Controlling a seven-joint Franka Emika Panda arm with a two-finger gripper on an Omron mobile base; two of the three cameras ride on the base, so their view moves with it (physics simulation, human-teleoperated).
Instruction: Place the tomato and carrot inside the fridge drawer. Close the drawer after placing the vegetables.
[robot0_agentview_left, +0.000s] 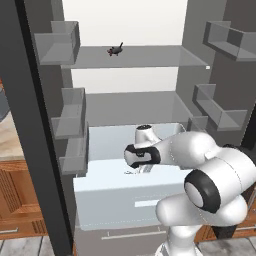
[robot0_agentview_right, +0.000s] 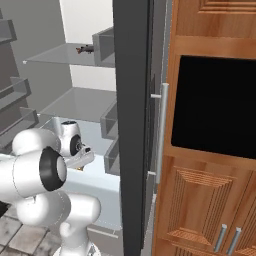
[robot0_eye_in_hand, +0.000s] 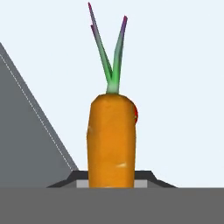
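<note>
An orange carrot with green leaves stands upright between the fingers of my gripper, which is shut on it. Behind its right shoulder peeks a red sliver of the tomato, otherwise hidden. The pale floor of the fridge drawer spreads behind both. From the base, the drawer stands pulled out of the fridge, and my gripper points down into it. In the right base view the gripper hangs over the same drawer.
Both fridge doors stand open, with clear bins on the left door and right door. A small dark object lies on the upper shelf. The dark door edge and wooden cabinets stand close on the right.
</note>
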